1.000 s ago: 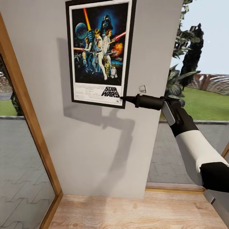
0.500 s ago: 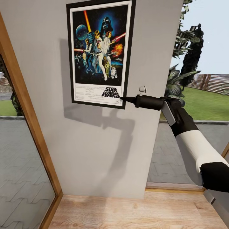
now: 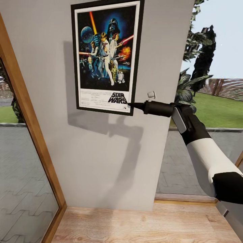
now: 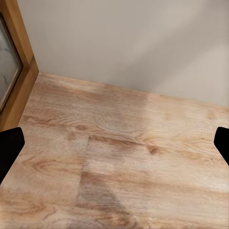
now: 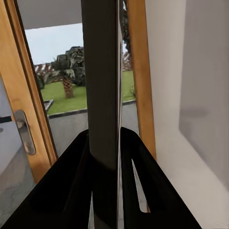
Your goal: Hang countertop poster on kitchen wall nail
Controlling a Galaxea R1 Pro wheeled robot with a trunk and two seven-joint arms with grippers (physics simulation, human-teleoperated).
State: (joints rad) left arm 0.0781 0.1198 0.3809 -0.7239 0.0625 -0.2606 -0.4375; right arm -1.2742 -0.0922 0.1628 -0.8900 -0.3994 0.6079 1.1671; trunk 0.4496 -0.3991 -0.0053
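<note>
At the tip of the right gripper (image 3: 131, 105), head view: the poster (image 3: 105, 55), upright and held out in front of the grey wall (image 3: 101, 152), its lower right corner pinched between the black fingers. Black frame, white border, dark blue artwork with figures and red blades, "STAR WARS" lettering just beside the fingertips. Top edge of the poster cut off by the picture's upper limit, so any fixing there cannot be seen.

Right arm (image 3: 209, 158): white and black, reaching in from the lower right and slanting up toward the poster corner. Just above the gripper's barrel, on the wall, a small light fitting (image 3: 151, 95); too small to tell what it is. Arm and poster cast a soft shadow on the wall below the gripper.

Right wrist view: dark frame edge of the poster (image 5: 102, 95) runs straight up between the two black fingers (image 5: 71, 181), which close on it from both sides. Past the fingers: wooden door frame (image 5: 24, 95) with a metal plate, grass and trees outside.

Left wrist view: the two fingertips of the left gripper (image 4: 114, 143) sit at opposite margins, spread wide, holding nothing. Beyond them: wooden floor (image 4: 124, 157) meeting the grey wall, wood trim to one side.

Head view, away from the gripper on the far side of the wall: a wooden-framed glass panel (image 3: 20, 162).
</note>
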